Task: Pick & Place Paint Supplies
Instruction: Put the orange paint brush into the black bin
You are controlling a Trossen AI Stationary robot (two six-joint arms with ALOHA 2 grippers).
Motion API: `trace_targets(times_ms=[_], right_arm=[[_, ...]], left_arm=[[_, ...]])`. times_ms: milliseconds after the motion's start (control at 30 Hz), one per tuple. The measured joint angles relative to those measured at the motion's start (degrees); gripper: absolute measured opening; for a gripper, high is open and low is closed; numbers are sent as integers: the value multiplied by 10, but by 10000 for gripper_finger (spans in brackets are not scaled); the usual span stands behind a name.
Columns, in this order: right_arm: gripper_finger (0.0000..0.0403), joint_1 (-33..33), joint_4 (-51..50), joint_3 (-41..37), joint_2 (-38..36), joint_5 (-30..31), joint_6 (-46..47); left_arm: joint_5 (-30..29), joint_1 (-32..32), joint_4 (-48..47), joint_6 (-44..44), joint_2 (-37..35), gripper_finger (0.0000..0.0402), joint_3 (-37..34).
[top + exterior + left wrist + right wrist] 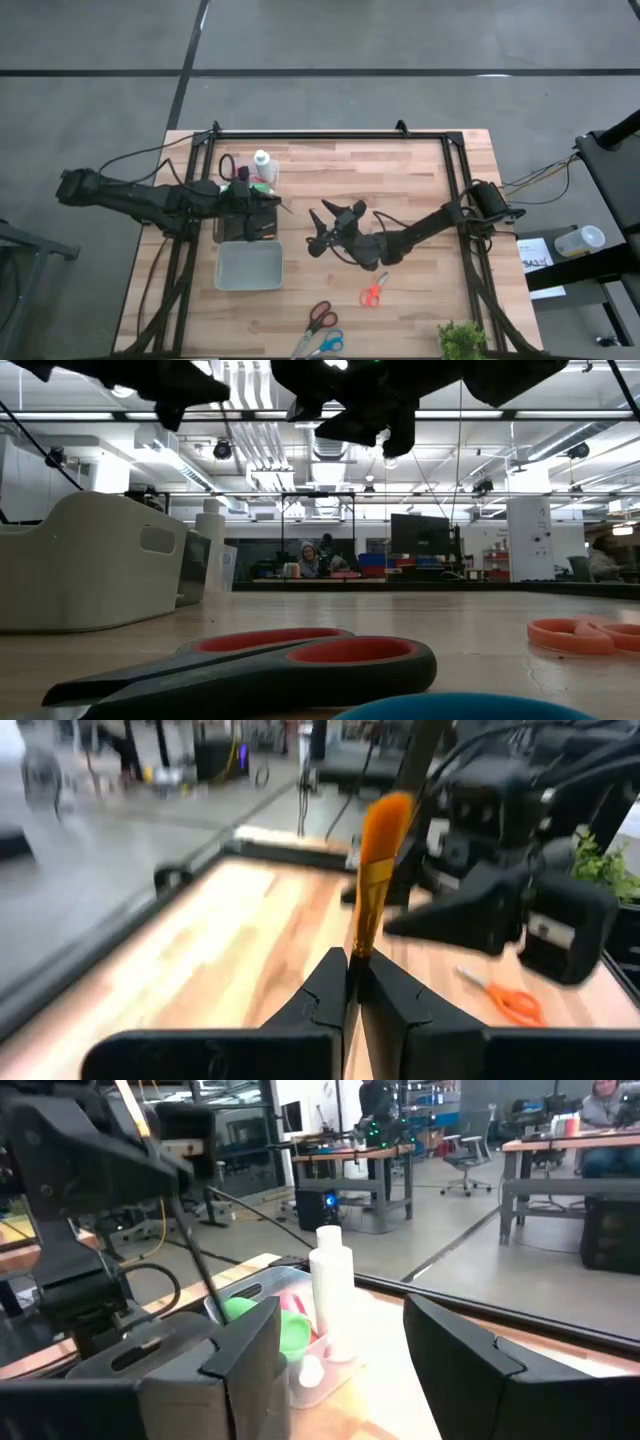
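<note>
Paintbrush (pixel 378 870): thin handle, metal ferrule, flat orange bristles; stands upright between the fingers of the left gripper (pixel 352 982), which are clenched on it, at 9 o'clock on the wooden table (pixel 400 170).
White bottle (pixel 331 1285): smooth cylinder in a clear tray (pixel 330 1370), with green and pink caps beside it.
Right gripper (pixel 345 1360): fingers spread, holding nothing, near table centre.
Grey bin (pixel 249 266): rectangular, at 7 o'clock.

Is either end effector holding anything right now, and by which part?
The left end effector is shut on a paintbrush, pinched high on the handle. The right end effector is open and empty.
</note>
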Motion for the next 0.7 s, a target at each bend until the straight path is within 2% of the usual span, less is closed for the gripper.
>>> trace_targets(times_ms=[233,367,533,700], right_arm=[[206,-3,-19,0,0,0,-4],[206,-6,-47,0,0,0,-3],[206,-14,-75,0,0,-2,-2],[206,-26,-77,0,0,-3,-2]], left_arm=[[0,0,-192,-129,-74,15,1],[2,0,-342,-200,-102,15,33],[18,0,-486,-224,-91,15,89],[92,-1,-562,-224,-28,15,140]])
